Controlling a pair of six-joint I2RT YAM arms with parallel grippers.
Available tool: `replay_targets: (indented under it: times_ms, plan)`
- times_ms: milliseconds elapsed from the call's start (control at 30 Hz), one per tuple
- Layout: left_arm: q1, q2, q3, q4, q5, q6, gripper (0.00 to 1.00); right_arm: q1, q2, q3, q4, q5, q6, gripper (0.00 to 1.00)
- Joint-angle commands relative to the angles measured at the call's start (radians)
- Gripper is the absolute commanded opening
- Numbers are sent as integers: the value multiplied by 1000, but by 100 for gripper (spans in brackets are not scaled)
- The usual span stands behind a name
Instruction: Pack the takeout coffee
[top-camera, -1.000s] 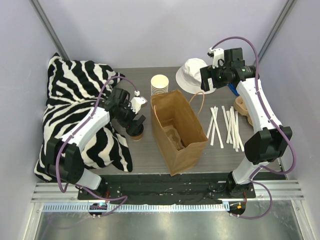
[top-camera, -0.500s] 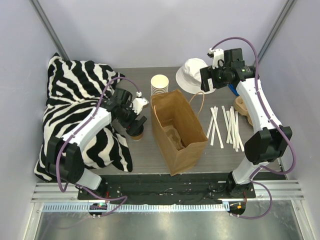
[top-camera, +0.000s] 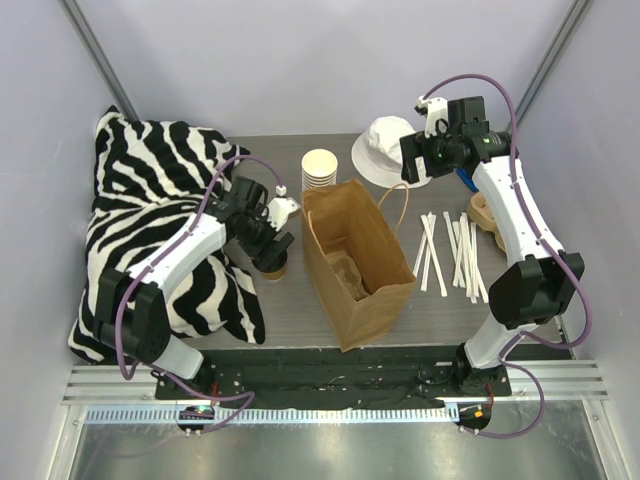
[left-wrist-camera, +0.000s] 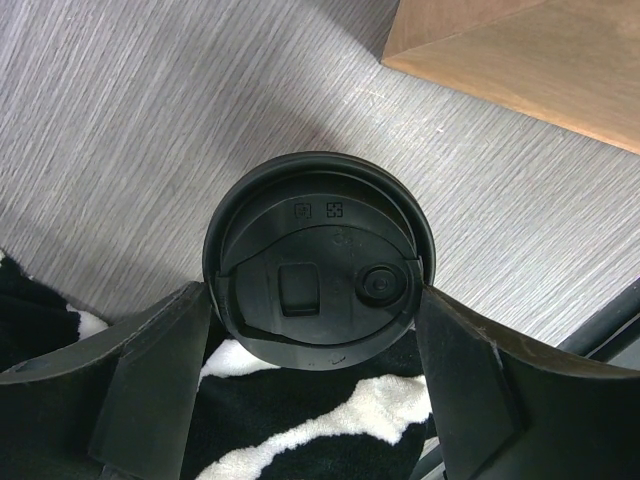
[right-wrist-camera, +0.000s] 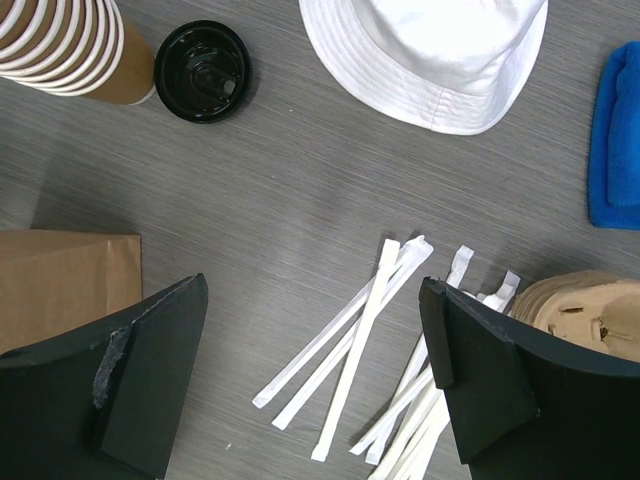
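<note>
The takeout coffee (top-camera: 273, 262) stands on the table at the edge of the zebra blanket, left of the open brown paper bag (top-camera: 355, 260). In the left wrist view its round black lid (left-wrist-camera: 318, 262) fills the gap between my fingers. My left gripper (top-camera: 267, 243) (left-wrist-camera: 312, 305) is down over the cup, and both fingers touch the lid's sides. My right gripper (top-camera: 417, 165) (right-wrist-camera: 315, 380) is open and empty, held high over the table between the bag and the white hat.
A zebra blanket (top-camera: 150, 200) covers the left side. A stack of lidless cups (top-camera: 320, 168) and a loose black lid (right-wrist-camera: 202, 72) stand behind the bag. A white hat (top-camera: 385, 150), wrapped straws (top-camera: 450, 250), a pulp tray (top-camera: 487, 215) and a blue cloth (right-wrist-camera: 615, 140) lie right.
My left wrist has stayed in place over the cup. The cup and the right arm have not moved.
</note>
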Motion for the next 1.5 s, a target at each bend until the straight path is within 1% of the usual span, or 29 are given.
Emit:
replay_targets:
  times_ms: [0,133,167,233,300,333,367,467,500,600,667,733,833,900,1033,1133,1267,1367,1467]
  plan:
    - [-3,16,-5,17,-14,26,74,-3,-35,28,30,-20,15,95]
    - [-3,9,6,0,-4,32,66,-4,-25,80,31,-43,26,95]
    - [-1,7,14,-6,4,39,61,-3,-14,94,34,-56,26,95]
    - [-3,4,18,-15,19,45,56,-4,4,149,42,-66,26,96]
    - [-3,-1,21,-27,38,54,49,-3,46,203,45,-96,20,98]
    - [-3,-5,21,-26,42,55,46,-3,63,267,39,-119,9,98]
    - [-1,-5,23,-32,50,59,41,-3,96,301,31,-174,-8,99]
    - [-3,-10,27,-41,65,60,34,-3,144,422,27,-277,-31,99]
    - [-1,-11,27,-43,70,62,33,-1,167,468,27,-350,-35,99]
    - [-1,-19,26,-38,82,57,30,11,198,517,60,-453,-45,100]
    - [-1,-22,30,-43,93,51,27,37,199,522,83,-484,-66,100]
    - [-3,-30,31,-41,101,46,26,63,193,522,88,-503,-123,100]
    - [-1,-41,27,-46,102,45,24,129,176,510,82,-498,-205,100]
    - [-3,-47,23,-47,104,40,22,189,169,505,50,-489,-259,100]
    - [-1,-56,12,-46,102,31,22,280,135,481,-21,-454,-418,99]
    - [0,-59,3,-44,102,22,20,315,100,456,-36,-429,-491,98]
    - [3,-65,-14,-29,98,16,19,329,75,461,-56,-420,-526,98]
    - [19,-65,-19,-21,101,-3,18,336,67,479,-102,-423,-563,95]
    - [25,-64,-20,-17,104,-7,17,353,54,482,-154,-426,-603,90]
